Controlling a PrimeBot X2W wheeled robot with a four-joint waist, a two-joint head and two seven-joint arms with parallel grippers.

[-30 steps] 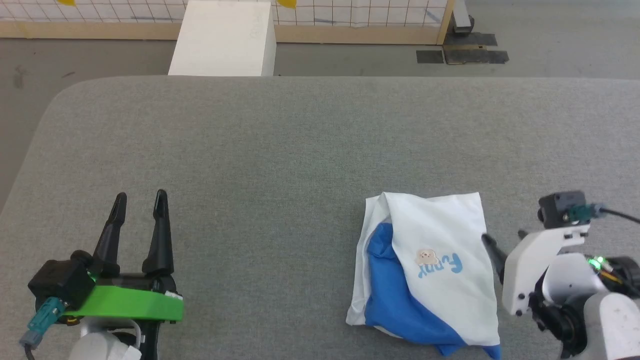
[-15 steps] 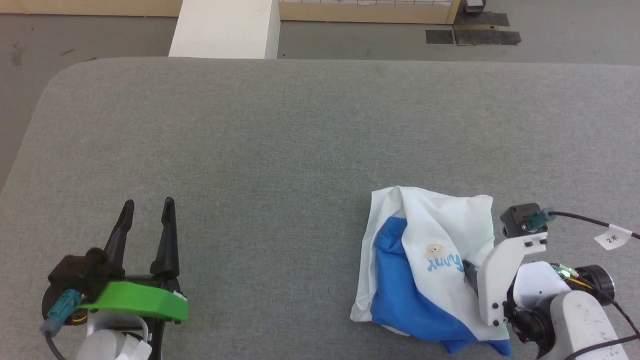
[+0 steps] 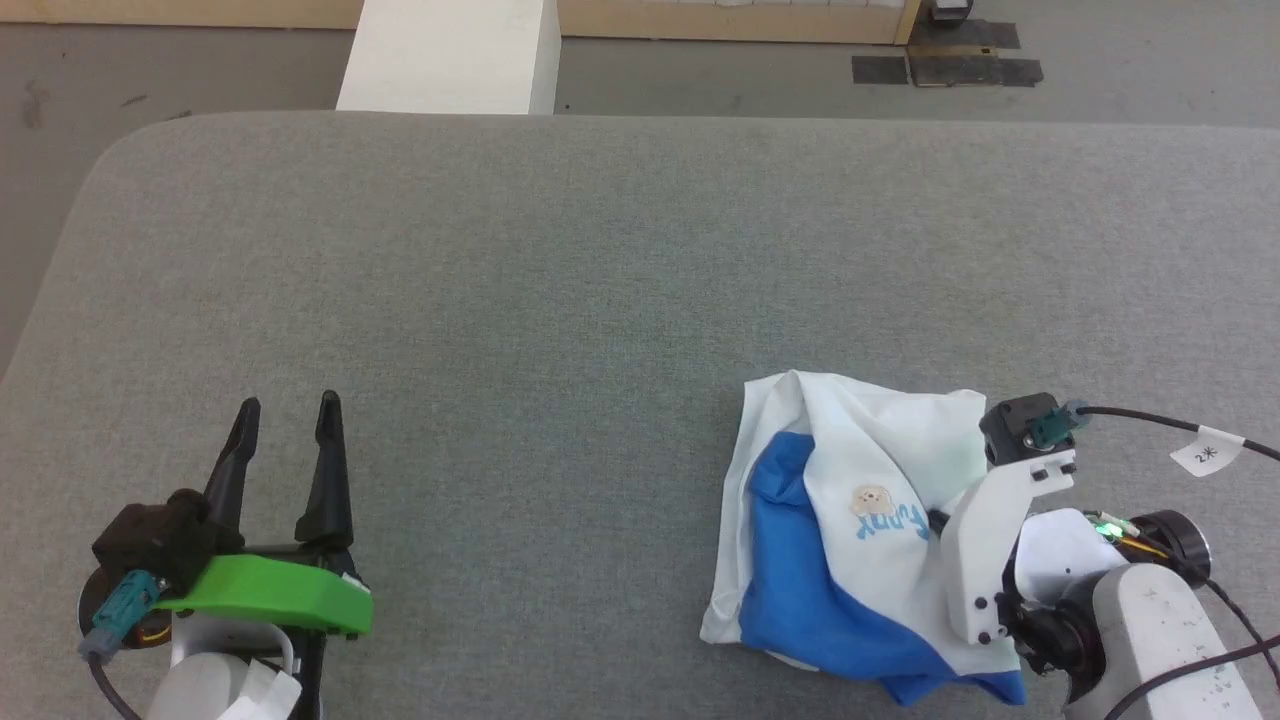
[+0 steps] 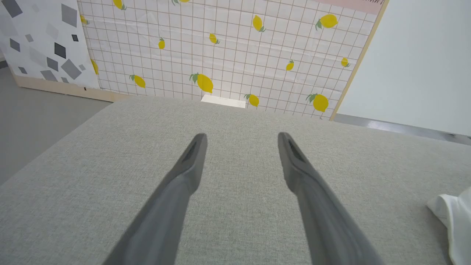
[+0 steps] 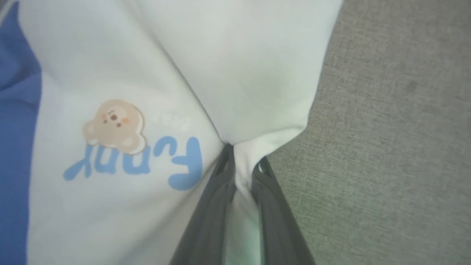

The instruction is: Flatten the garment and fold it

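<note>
The garment (image 3: 860, 520), a white T-shirt with bright blue sleeves and a small bear print, lies bunched on the grey table (image 3: 600, 300) at the front right. A white corner of the garment (image 4: 454, 221) also peeks in at the right edge of the left wrist view. My right gripper (image 5: 241, 162) is shut on a pinch of the white cloth at the garment's (image 5: 239, 73) right edge, with the fabric squeezed between its two fingers. In the head view the right gripper's (image 3: 935, 522) fingers are mostly hidden behind its white wrist mount. My left gripper (image 3: 285, 420) stands open over bare table at the front left, far from the garment.
A white box (image 3: 450, 55) stands on the floor past the table's far edge. A gridded wall panel with lemon prints (image 4: 220, 48) rises behind the table. The table's left corner (image 3: 110, 170) is rounded. A cable with a white tag (image 3: 1205, 452) trails from my right wrist.
My right gripper moved onto the garment's right edge and closed on the white cloth, bunching it. The head camera tilted down. The left gripper stayed open in place.
</note>
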